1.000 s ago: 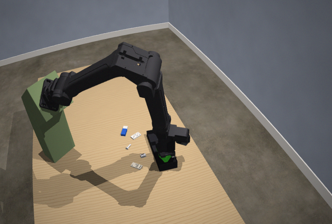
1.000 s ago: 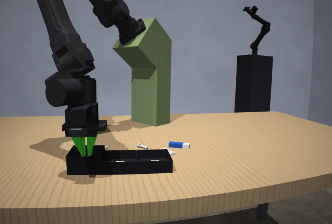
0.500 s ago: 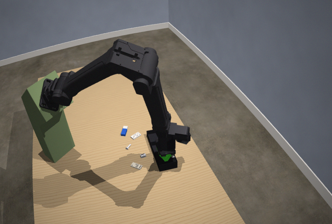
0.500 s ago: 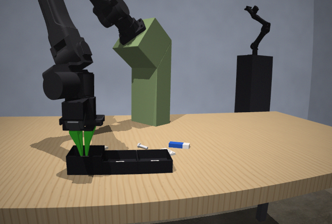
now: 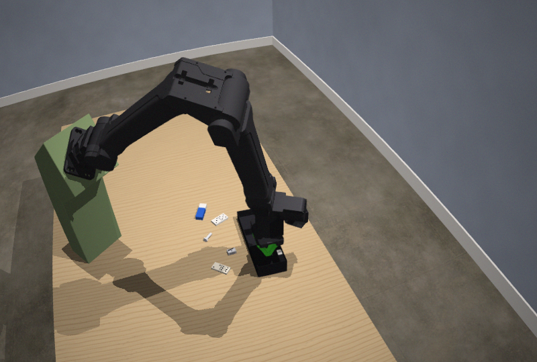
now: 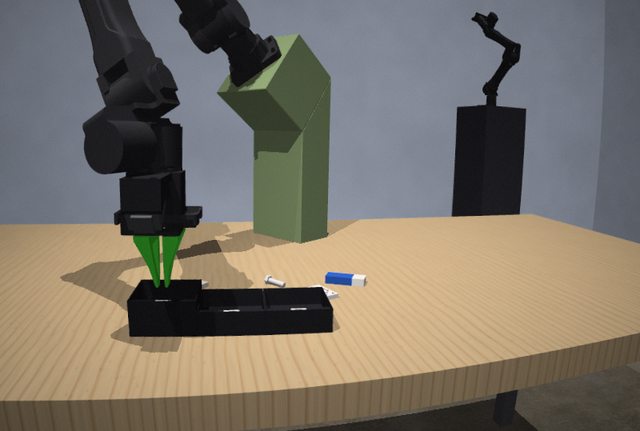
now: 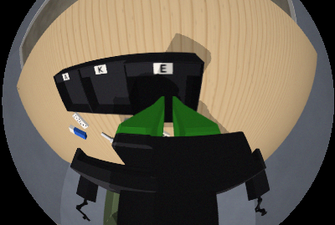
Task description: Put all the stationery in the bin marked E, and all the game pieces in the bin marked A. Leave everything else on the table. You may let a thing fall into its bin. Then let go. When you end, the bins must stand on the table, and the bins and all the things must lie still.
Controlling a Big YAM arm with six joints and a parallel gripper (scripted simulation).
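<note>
- Gripper [image 5: 267, 254] [image 6: 162, 285] [image 7: 168, 97]: nearly closed, nothing between fingertips, over bin E [image 5: 273, 267] [image 6: 162, 318] [image 7: 185, 69].
- Eraser [image 5: 200, 212] [image 6: 338, 278] [image 7: 79, 132]: wrist view, eight o'clock; probably light, rubbery; grip mid-length across sides.
- Domino [image 5: 219, 219] [image 6: 327, 292] [image 7: 80, 120]: beside eraser; likely stiff, slick; pinch long edges.

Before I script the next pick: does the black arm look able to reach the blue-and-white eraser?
Probably yes: the blue-and-white eraser lies uncovered, though the black arm's gripper must first clear bin E's walls.
</note>
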